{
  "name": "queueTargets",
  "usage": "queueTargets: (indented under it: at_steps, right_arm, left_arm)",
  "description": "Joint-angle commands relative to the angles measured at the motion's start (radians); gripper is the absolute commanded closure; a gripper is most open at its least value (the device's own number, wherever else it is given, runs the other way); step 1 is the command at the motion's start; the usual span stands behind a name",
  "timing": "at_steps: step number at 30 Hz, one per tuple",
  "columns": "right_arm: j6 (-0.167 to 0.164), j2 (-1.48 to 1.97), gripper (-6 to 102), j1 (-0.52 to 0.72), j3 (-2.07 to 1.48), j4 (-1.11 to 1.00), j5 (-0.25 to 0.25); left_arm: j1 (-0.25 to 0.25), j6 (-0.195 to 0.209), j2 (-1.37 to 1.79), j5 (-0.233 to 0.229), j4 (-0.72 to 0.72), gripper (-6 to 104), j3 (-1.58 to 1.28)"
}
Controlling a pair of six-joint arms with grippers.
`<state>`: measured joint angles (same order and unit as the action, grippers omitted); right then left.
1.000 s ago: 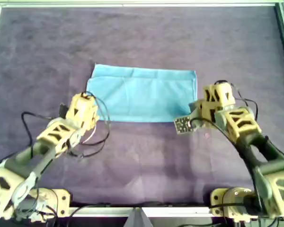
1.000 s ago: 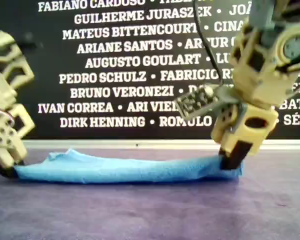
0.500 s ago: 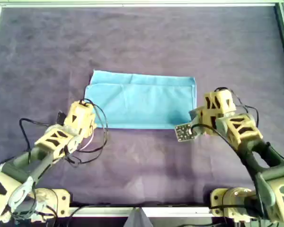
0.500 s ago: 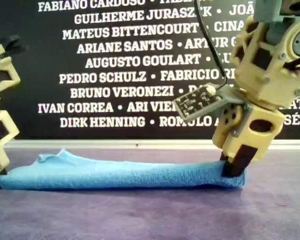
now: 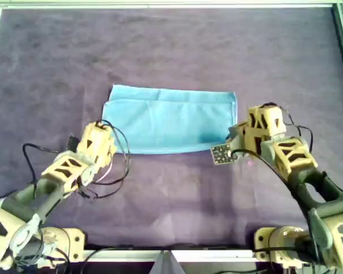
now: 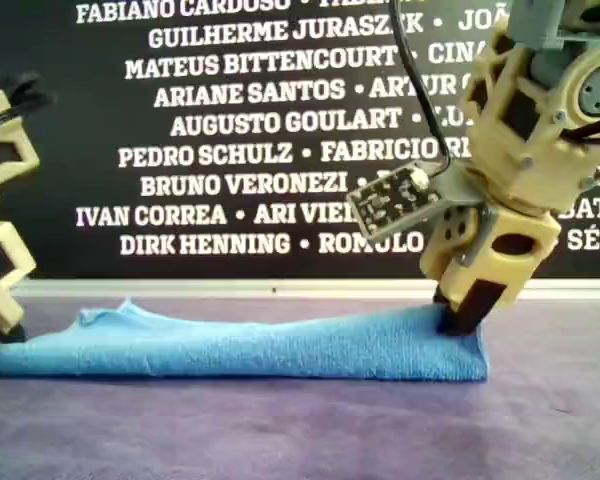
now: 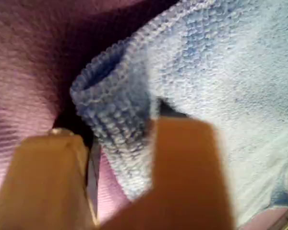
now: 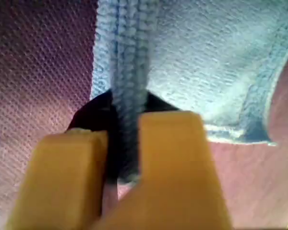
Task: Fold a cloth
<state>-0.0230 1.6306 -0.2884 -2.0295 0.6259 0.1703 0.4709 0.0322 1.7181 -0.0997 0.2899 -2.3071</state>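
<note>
The cloth [image 5: 172,120] lies already doubled into a wide strip on the purple bench [image 5: 177,51], about the middle of the overhead view, its long edges running left to right. The left claw [image 7: 120,167] is loosened around the near corner at the overhead view's left, a thick roll of fabric lying loose between its parted pads; the right claw [image 8: 122,153] grips the stacked edge at the near corner on the overhead view's right, the layers standing upright between its fingers. To do the next fold well, both corners ought to rise together and travel at an even pace toward the far edge, keeping the strip taut between them so the layers do not slide apart. The left corner looks bunched, though the blur makes that hard to judge, so a gentle lift seems wise. Both arms reach in from the near side, wrists bent downward, each claw tipped steeply onto the bench, as the exterior view shows.
</note>
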Motion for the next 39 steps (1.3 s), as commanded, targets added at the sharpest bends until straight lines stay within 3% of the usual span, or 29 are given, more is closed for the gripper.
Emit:
queueTargets:
  at_steps: [1, 4, 8, 22, 30, 36, 39]
  right_arm:
    - [0.003, 0.074, 52, 0.002, -0.018, -0.029, 0.003]
    - [0.002, 0.1, 40, 0.0, -0.054, -0.029, 0.006]
    - [0.002, 0.167, 32, 0.02, -0.098, -0.029, -0.008]
    - [-0.103, 0.93, 30, 0.031, -0.549, -0.038, -0.009]
    - [-0.114, 1.496, 30, 0.057, -0.87, -0.051, -0.011]
    - [-0.098, 1.493, 30, 0.091, -0.996, -0.048, 0.006]
    - [-0.112, 1.491, 30, 0.086, -0.997, -0.029, 0.003]
  left_arm:
    - [0.011, -0.005, 0.075, -0.008, 0.006, 20, -0.029]
    - [0.009, -0.005, 0.19, -0.009, 0.006, 11, -0.106]
    - [0.009, -0.005, 0.453, -0.009, 0.006, 10, -0.221]
    - [-0.005, -0.005, 1.353, -0.011, 0.006, 10, -0.643]
    - [-0.006, -0.005, 1.387, -0.011, 0.005, 10, -0.692]
    - [-0.006, -0.005, 1.385, -0.011, 0.005, 10, -0.701]
    - [-0.006, -0.005, 1.385, -0.011, 0.005, 10, -0.701]
